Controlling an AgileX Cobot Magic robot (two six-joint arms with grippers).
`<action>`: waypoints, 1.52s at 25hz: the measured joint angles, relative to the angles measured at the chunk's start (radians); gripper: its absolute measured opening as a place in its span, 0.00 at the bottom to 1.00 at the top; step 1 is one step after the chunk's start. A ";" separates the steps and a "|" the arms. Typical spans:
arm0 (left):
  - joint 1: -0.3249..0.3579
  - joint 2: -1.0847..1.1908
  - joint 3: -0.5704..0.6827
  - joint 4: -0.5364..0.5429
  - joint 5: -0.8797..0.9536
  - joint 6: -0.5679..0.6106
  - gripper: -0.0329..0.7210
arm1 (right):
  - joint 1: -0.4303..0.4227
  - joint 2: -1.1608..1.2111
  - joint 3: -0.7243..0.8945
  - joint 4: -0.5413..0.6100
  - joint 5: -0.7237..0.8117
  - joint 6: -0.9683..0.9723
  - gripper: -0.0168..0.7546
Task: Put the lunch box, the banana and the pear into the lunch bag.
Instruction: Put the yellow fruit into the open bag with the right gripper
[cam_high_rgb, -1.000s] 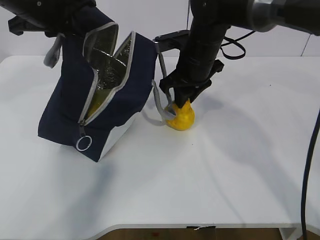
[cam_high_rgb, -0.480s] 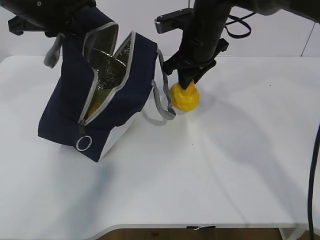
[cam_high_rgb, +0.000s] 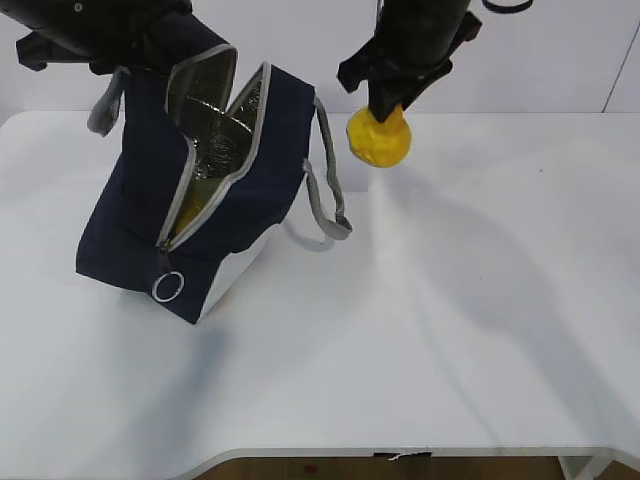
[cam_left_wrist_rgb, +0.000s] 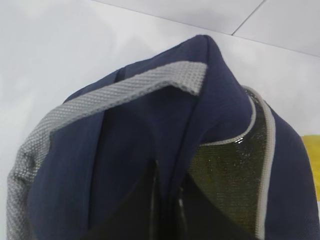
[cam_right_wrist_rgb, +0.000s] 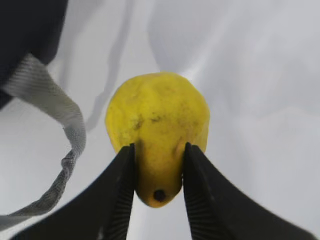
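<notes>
The navy lunch bag (cam_high_rgb: 215, 215) stands tilted on the white table, zipper open, foil lining showing. Something yellow (cam_high_rgb: 190, 212) shows inside it; I cannot tell which item. My left gripper (cam_left_wrist_rgb: 169, 200) is shut on the bag's upper fabric edge (cam_left_wrist_rgb: 200, 100) and holds it up. My right gripper (cam_high_rgb: 388, 103) is shut on the narrow top of the yellow pear (cam_high_rgb: 379, 140) and holds it in the air, right of the bag's mouth. In the right wrist view the pear (cam_right_wrist_rgb: 157, 127) hangs between the fingers (cam_right_wrist_rgb: 122, 185). The lunch box is not in view.
A grey strap handle (cam_high_rgb: 328, 195) hangs loose off the bag's right side, below the pear, and shows in the right wrist view (cam_right_wrist_rgb: 55, 115). A silver ring pull (cam_high_rgb: 167, 287) hangs at the bag's front corner. The white table (cam_high_rgb: 480, 300) stretches to the right.
My right gripper has lifted the pear off the table, up and slightly right, to about the height of the bag's mouth. The bag and left arm have not moved.
</notes>
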 joint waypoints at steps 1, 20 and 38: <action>0.000 0.000 0.000 0.000 0.000 0.000 0.04 | 0.000 -0.019 0.000 0.000 0.001 0.000 0.36; 0.000 0.000 0.000 -0.079 -0.002 0.000 0.04 | 0.000 -0.265 -0.004 0.375 0.019 -0.079 0.36; 0.000 0.000 0.000 -0.097 -0.013 0.000 0.04 | 0.045 -0.079 -0.004 0.608 -0.089 -0.232 0.36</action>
